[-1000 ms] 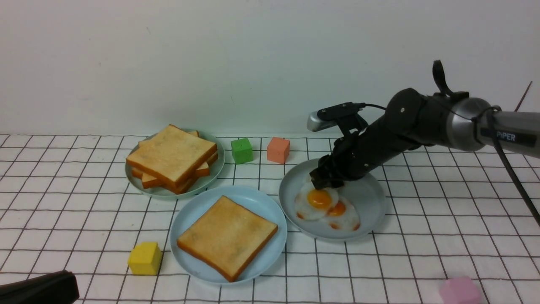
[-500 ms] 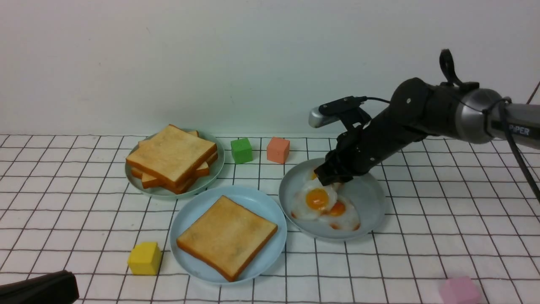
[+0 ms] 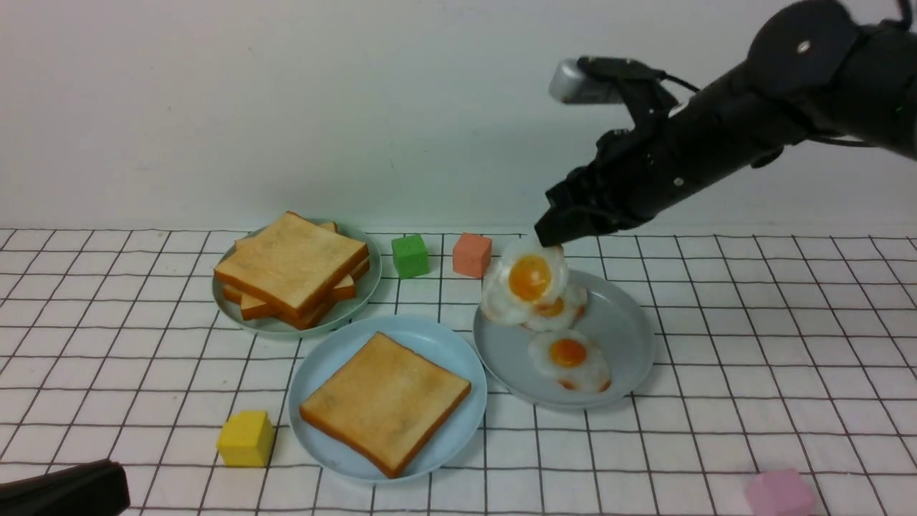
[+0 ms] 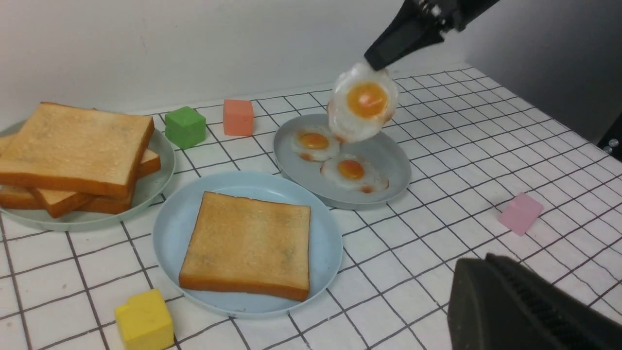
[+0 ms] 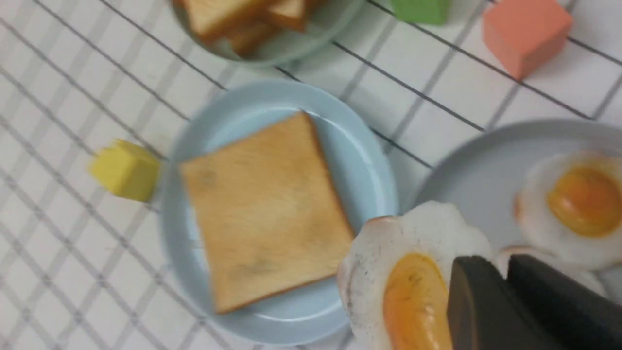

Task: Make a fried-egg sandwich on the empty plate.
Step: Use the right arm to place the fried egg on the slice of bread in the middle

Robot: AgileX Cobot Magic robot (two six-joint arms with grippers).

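Note:
The sky-blue plate point(image 3: 437, 344) sits at the front centre with one toast slice point(image 3: 385, 401) lying flat on it. My right gripper point(image 3: 555, 233) is shut on the rim of a fried egg point(image 3: 526, 283). The egg hangs tilted in the air over the left edge of the grey-blue plate point(image 3: 623, 337). In the right wrist view the egg point(image 5: 403, 277) is pinched at the gripper point(image 5: 503, 267), beside the toast point(image 5: 262, 209). My left gripper point(image 4: 478, 260) is shut and empty, high at the front left point(image 3: 107, 487).
Two more fried eggs point(image 3: 569, 358) lie on the grey-blue plate. A pale green plate point(image 3: 362, 301) at the back left holds a toast stack point(image 3: 290, 269). Green cube point(image 3: 410, 256), salmon cube point(image 3: 472, 254), yellow cube point(image 3: 246, 438) and pink cube point(image 3: 781, 493) stand around.
My right gripper closed on the top egg and lifted it off the grey-blue plate, uncovering an egg beneath. The left arm has not moved.

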